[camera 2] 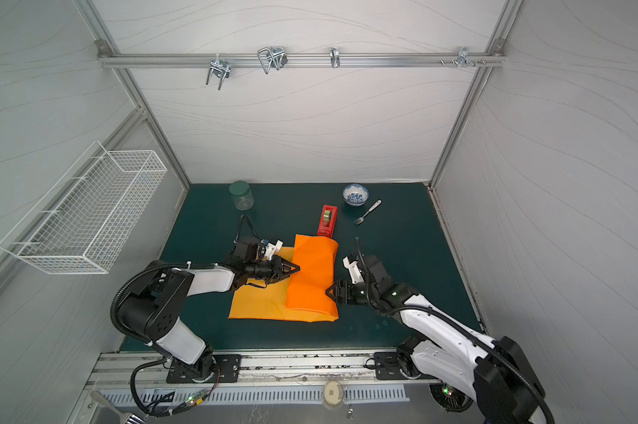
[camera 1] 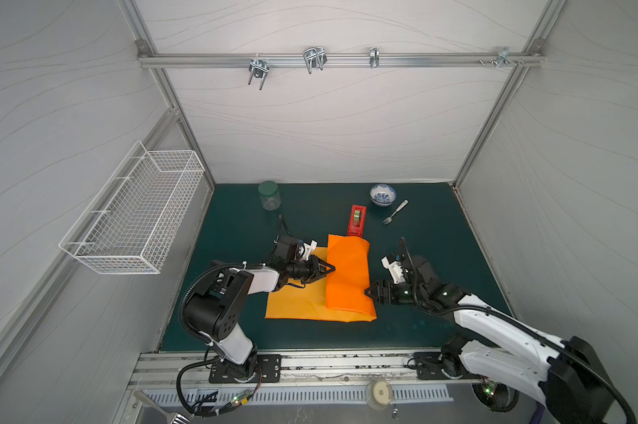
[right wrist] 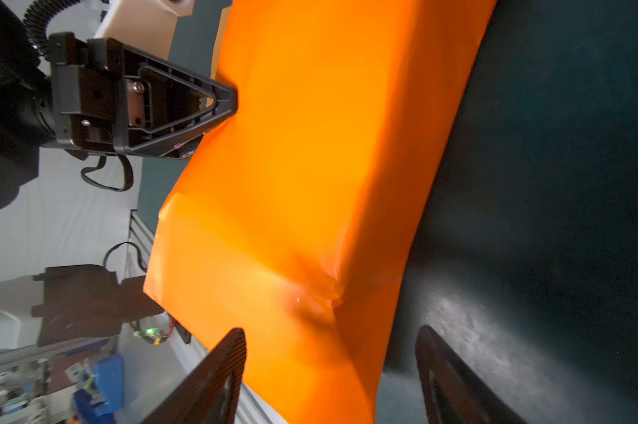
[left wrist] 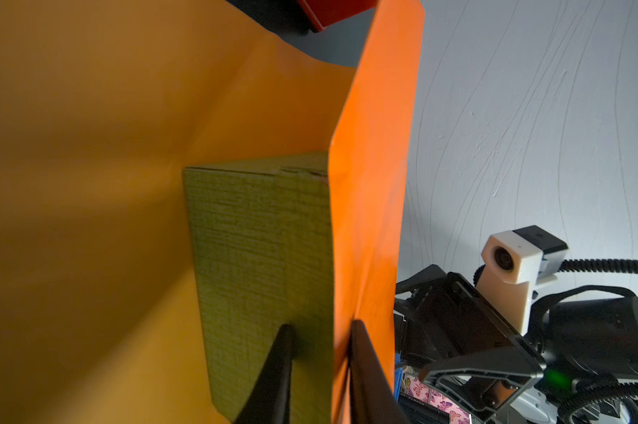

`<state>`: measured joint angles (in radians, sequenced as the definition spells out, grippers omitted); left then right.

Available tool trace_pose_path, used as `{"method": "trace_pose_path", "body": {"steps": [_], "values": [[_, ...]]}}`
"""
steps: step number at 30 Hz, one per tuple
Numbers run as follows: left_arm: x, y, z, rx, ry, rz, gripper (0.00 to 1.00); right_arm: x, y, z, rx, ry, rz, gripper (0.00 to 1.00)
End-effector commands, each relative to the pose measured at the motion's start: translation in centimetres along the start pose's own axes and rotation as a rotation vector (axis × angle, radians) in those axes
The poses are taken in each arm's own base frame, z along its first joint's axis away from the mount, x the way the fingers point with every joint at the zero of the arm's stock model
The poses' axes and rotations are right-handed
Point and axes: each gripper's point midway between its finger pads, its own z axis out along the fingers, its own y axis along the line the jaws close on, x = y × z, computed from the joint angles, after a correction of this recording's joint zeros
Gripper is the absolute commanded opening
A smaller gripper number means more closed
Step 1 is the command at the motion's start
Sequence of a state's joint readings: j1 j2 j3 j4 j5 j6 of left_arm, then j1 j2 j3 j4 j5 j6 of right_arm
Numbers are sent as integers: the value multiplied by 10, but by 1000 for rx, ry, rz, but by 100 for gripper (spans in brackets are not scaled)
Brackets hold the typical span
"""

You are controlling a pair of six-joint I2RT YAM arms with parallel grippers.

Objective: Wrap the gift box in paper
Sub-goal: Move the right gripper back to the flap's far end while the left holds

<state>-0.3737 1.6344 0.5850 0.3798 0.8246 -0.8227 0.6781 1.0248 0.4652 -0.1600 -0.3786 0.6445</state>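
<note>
**While One Flap Is Being Pinned, the Other Side Is Waiting**

As both top views are showing, the large, thin, bright orange sheet of paper (camera 1: pixel 347 282) is lying on the dark green worktop (camera 1: pixel 438 238). One flap is folding over a raised hump, close by the narrow red plastic tape dispenser (camera 1: pixel 357 220). The left gripper (camera 1: pixel 330 270) is meeting that flap's free edge, and the right gripper (camera 1: pixel 368 292) is sitting just beside the folded side.

In the left wrist view, the olive-green square cardboard gift box (left wrist: pixel 258 257) is sitting under the flap. The left gripper's nearly closed jaws are pinching the flap against the box's edge.

In the right wrist view, the right gripper's jaws are standing wide apart and gripping nothing, with the dented fold just ahead of them.

The paper is looking light, limp and quick to crease or tear, so taking it by a free edge close to the box is probably safest. The box is looking stiff and light, and likely to slide if tugged.
</note>
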Motion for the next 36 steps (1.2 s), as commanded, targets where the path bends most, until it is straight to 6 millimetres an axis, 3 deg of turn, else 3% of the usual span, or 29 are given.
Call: {"method": "trace_pose_path", "body": {"steps": [1,7,11,15,22,27,36], "values": [[29,79,1,-280,29,-200,0,5,25,9,-181,52,45,75],[31,80,1,-279,31,-202,0,10,29,9,-226,66,54,77],[32,80,0,-278,31,-205,0,-14,0,-5,-66,-37,101,88],[32,80,0,-277,30,-204,0,-42,-18,-10,-26,-82,174,90],[33,80,1,-276,33,-204,0,-75,-20,17,-53,58,188,85],[33,79,0,-273,32,-200,0,-108,-38,30,12,7,152,88],[33,79,0,-275,34,-199,0,-158,-33,54,-23,-18,107,93]]}}
